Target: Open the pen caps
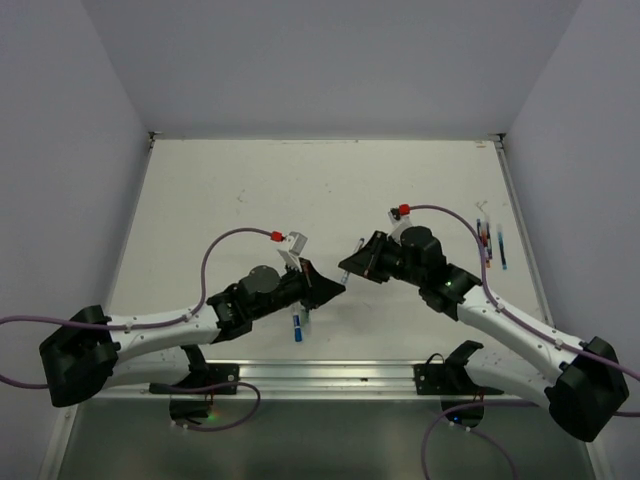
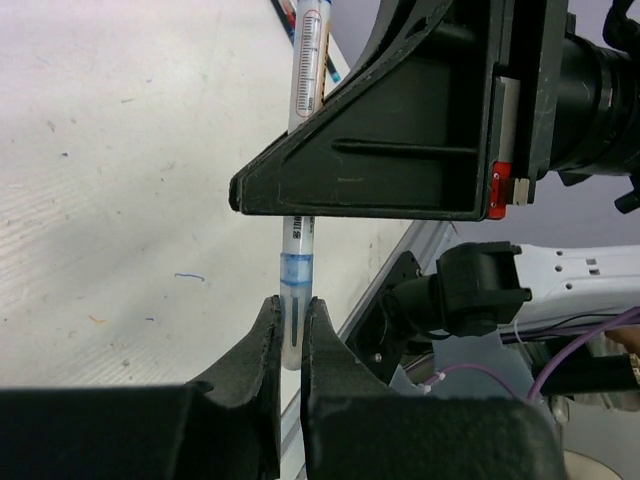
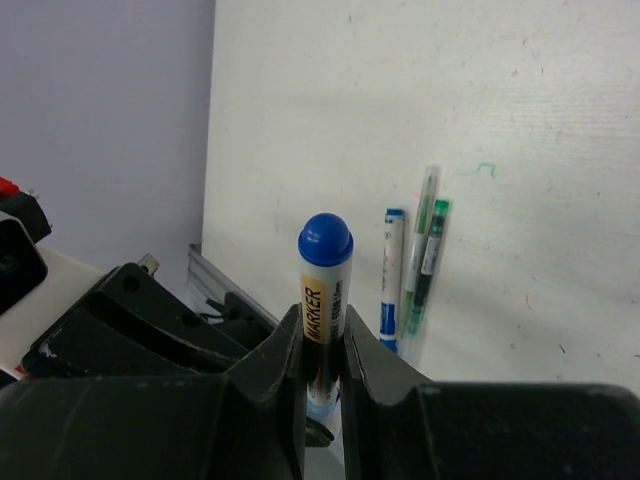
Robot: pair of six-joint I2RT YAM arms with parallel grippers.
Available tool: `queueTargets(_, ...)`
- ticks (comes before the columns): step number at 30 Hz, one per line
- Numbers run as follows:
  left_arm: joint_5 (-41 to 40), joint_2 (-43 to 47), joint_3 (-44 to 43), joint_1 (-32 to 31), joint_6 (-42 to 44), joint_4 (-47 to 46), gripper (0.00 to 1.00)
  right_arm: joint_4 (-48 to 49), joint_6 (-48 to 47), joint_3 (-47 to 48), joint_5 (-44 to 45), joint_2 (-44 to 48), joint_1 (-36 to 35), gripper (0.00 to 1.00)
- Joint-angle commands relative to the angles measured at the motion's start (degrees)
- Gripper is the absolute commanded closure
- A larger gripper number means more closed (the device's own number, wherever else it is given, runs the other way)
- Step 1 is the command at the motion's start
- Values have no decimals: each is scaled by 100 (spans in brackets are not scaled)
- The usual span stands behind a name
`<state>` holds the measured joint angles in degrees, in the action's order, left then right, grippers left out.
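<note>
One pen (image 2: 309, 70), a white marker with a yellow label, is held between both grippers above the table. My left gripper (image 2: 291, 305) is shut on its clear pen cap (image 2: 296, 285), which has a blue band; the cap still sits against the barrel. My right gripper (image 3: 324, 320) is shut on the barrel of the pen (image 3: 324, 290), whose round blue end (image 3: 325, 240) sticks out past the jaws. In the top view the left gripper (image 1: 336, 287) and right gripper (image 1: 347, 266) meet tip to tip at mid-table.
A white-and-blue pen (image 3: 391, 275) and green pens (image 3: 425, 250) lie side by side on the white table (image 1: 230, 190). A blue pen (image 1: 298, 328) lies near the front rail (image 1: 330, 372). More pens (image 1: 492, 242) lie by the right wall.
</note>
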<state>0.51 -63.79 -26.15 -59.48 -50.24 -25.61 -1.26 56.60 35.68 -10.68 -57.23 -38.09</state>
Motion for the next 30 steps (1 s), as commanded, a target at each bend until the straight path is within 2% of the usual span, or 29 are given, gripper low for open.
queueTargets(1, 1961, 137, 698, -178, -152, -796, 100, 669, -562, 457, 1561, -235, 565, 100)
queueTargets(3, 2049, 322, 935, -178, -162, -929, 100, 828, -536, 492, 1210, -332, 732, 100)
queueTargets(4, 2154, 671, 1163, -178, -170, -1077, 100, 1116, -458, 492, 669, -446, 1141, 100)
queueTargets(7, 2251, 832, 1375, -169, -267, -1305, 100, 1434, -465, 466, 216, -491, 1285, 100)
queueTargets(11, 2313, 1157, 1542, -169, -364, -1342, 100, 1786, -413, 413, -574, -631, 1864, 100)
queueTargets(18, 2365, 1123, 1473, -160, -311, -1289, 100, 2446, -290, 115, -831, -543, 1981, 100)
queueTargets(21, 2164, 1018, 1053, -169, 12, -632, 100, 2359, -360, 167, -1015, -578, 1945, 100)
queueTargets(23, 1831, 948, 771, -169, 241, 202, 100, 2009, -509, 246, -1086, -526, 1937, 100)
queueTargets(26, 1303, 1017, 331, -169, 673, 995, 59, 1499, -755, 325, -1225, -360, 1919, 100)
queueTargets(27, 1180, 1052, 182, -169, 839, 1109, 39, 1375, -808, 343, -1296, -324, 1910, 100)
queueTargets(28, 962, 1079, 102, -169, 945, 1293, 32, 1243, -860, 352, -1331, -289, 1901, 100)
queueTargets(29, 855, 1088, 23, -169, 1050, 1356, 12, 1120, -887, 343, -1375, -245, 1884, 100)
queueTargets(30, 732, 1071, -178, -160, 1234, 1461, 4, 945, -905, 326, -1532, -158, 1884, 100)
